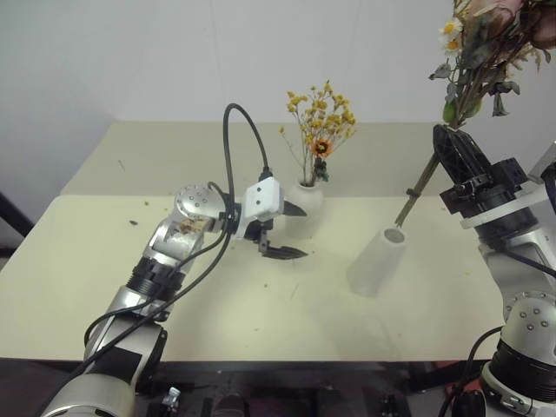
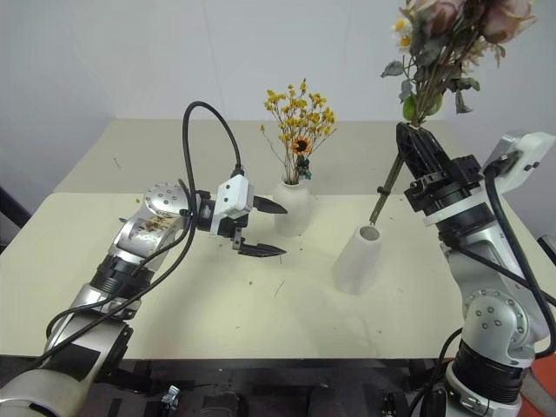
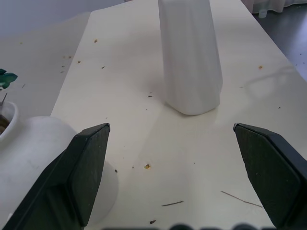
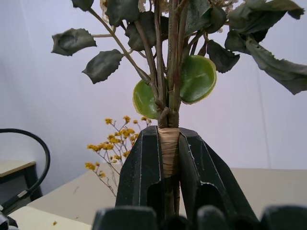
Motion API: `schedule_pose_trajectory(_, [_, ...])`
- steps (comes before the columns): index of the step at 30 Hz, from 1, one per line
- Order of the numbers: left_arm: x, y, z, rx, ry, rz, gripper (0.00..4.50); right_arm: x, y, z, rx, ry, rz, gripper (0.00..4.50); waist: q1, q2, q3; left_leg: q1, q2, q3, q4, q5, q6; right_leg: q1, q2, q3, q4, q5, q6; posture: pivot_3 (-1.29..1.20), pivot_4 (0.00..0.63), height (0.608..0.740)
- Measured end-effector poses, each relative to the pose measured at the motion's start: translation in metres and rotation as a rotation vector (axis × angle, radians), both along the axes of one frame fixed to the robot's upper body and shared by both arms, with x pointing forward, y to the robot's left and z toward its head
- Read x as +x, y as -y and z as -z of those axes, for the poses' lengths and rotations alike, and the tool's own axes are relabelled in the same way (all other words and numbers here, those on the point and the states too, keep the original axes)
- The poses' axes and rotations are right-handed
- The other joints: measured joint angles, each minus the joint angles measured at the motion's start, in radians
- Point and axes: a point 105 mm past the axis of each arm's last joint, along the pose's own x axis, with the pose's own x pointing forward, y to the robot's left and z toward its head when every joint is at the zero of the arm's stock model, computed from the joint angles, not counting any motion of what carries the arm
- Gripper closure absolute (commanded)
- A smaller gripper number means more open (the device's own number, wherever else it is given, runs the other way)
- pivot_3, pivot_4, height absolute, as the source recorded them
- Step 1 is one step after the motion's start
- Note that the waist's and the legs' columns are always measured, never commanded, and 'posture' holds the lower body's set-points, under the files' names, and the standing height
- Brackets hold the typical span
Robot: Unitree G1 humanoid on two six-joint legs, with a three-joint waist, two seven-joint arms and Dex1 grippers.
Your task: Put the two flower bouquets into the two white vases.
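I see the R gripper [image 2: 415,143] clamped on the rose bouquet [image 2: 443,43], stem end over the tall white vase [image 2: 356,259]. L gripper [image 2: 261,228] gapes wide, empty, beside the round vase [image 2: 294,207] w/ the yellow sprig bunch [image 2: 300,122] in it.

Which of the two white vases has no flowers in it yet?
The taller tapered vase on the robot's right has none. The short round vase already holds the yellow bunch.

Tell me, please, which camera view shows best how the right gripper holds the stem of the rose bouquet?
The right wrist view: both fingers of the right gripper clamp the wrapped stem of the rose bouquet close up. The two eye views show the same grip from farther away, with the stem's end above the tall vase. The left wrist view gives nothing of the grip.
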Motion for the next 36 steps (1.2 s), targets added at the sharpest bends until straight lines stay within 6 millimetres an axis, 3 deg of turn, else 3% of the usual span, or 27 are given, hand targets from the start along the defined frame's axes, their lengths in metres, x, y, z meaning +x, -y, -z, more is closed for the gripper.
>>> schedule_pose_trajectory(20, [0.0,-0.004,0.002,0.009,0.001,-0.01,0.0,0.002,0.004,0.029,0.0,-0.057,0.036,4.26,-0.001,0.0,0.0,0.0,0.0,0.0,0.0,0.0,0.0,0.0,0.0,0.0,0.0,-0.001,0.001,0.0,0.15,0.74])
schedule_pose_trajectory(36, [0.001,-0.003,0.0,0.003,0.026,0.001,0.0,-0.001,-0.004,0.052,-0.014,-0.058,0.029,4.26,-0.001,0.0,0.0,0.001,0.0,0.0,0.0,0.0,0.0,0.0,0.0,0.0,0.0,-0.001,0.001,0.0,0.15,0.74])
